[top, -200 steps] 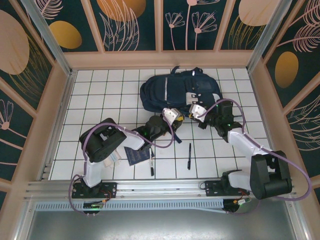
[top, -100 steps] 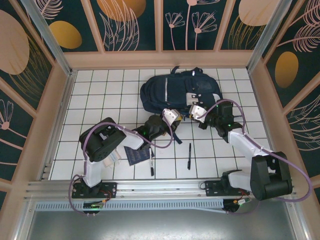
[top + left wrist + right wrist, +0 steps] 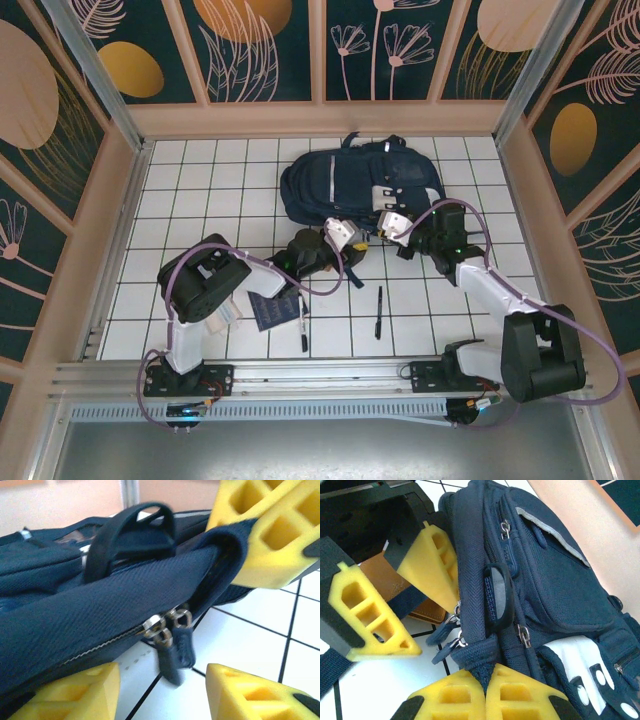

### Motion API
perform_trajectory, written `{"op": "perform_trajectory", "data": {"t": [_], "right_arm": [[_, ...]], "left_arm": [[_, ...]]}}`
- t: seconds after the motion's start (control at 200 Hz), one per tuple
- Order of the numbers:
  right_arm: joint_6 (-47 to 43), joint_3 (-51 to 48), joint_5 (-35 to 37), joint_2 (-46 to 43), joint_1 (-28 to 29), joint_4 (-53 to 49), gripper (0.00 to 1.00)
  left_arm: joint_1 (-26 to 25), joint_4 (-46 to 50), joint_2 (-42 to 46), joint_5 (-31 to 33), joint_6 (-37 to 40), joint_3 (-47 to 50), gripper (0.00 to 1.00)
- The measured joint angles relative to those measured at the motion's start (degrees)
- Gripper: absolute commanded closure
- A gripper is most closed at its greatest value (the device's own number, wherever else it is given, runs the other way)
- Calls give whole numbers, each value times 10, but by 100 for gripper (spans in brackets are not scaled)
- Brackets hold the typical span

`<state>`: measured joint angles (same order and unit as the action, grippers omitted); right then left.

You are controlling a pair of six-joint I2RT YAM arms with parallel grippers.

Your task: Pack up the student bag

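Note:
The navy student bag [image 3: 340, 180] lies at the back centre of the tiled table, its white buckle patch [image 3: 580, 670] facing right. My right gripper [image 3: 395, 222] [image 3: 486, 677] is shut on a fold of the bag's fabric edge beside the zipper. Two zipper pulls [image 3: 172, 630] [image 3: 445, 632] hang from the bag's near edge. My left gripper [image 3: 340, 235] [image 3: 162, 682] stands open, its yellow fingers [image 3: 75, 690] on either side of the pulls and apart from them. The right gripper's fingers [image 3: 265, 535] pinch the bag in the left wrist view.
Two black pens [image 3: 303, 325] [image 3: 379, 310] and a dark blue notebook [image 3: 268, 312] lie on the tiles near the front. A brown leather item [image 3: 395, 587] lies under the left gripper. A raised wooden rim [image 3: 320, 118] bounds the table.
The left arm has shifted slightly at the bag's near edge. The right gripper keeps its hold on the bag's fabric.

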<state>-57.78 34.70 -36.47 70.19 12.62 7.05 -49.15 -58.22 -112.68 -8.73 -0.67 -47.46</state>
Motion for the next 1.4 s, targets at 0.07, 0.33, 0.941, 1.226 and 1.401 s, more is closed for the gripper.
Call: {"op": "perform_trajectory", "data": {"t": [0.07,0.33,0.941,1.226,1.401], "right_arm": [[0,0,0,-2,2,0,100],[-2,0,3,-15,8,-12,100],[-19,-7,19,-19,9,-26,100],[-42,-8,26,-19,-6,-44,100],[-67,-11,50,-19,-9,-51,100]], "left_arm": [[0,2,-2,-5,0,-7,51],[0,4,-2,5,9,-10,77],[3,3,14,-7,33,22,100],[29,26,42,-28,37,49,100],[33,60,65,-12,44,57,100]]}}
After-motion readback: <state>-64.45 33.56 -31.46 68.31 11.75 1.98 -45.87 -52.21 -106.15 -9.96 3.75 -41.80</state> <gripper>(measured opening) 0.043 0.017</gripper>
